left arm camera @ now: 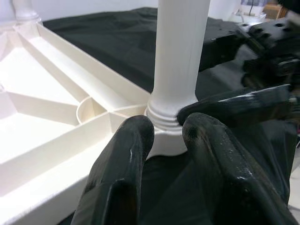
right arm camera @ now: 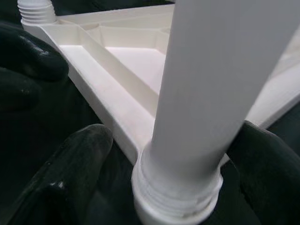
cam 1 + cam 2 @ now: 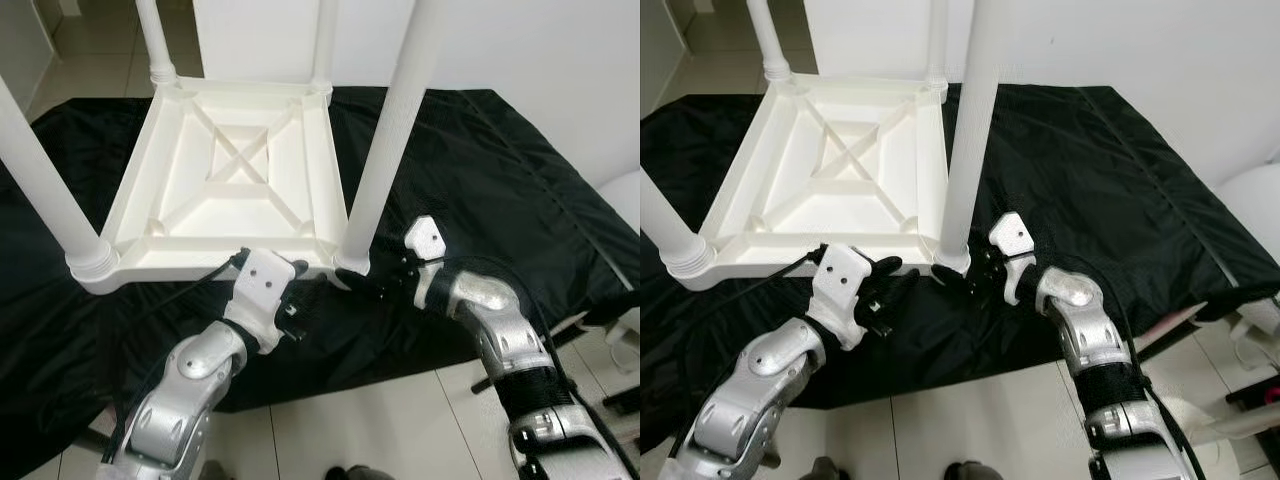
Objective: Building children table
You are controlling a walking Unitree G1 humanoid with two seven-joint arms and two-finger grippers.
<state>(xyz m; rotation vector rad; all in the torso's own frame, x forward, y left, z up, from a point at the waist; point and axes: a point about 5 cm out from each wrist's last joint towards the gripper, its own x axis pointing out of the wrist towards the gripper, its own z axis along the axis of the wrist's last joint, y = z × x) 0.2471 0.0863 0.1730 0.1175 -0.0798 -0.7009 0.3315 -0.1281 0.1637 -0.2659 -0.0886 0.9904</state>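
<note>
White plastic children's table [image 3: 235,180] upturned on black cloth [image 3: 480,170] — four round legs up. Right gripper [image 2: 178,178] jaws straddle 5 o'clock leg [image 3: 385,150]; left gripper [image 3: 290,290] jaws narrow, beside it.

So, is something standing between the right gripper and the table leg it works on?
No, nothing visible. The right gripper has a finger on each side of the near-right leg, just above its threaded base at the corner of the upturned tabletop. The left gripper is close beside that corner, not between.
</note>
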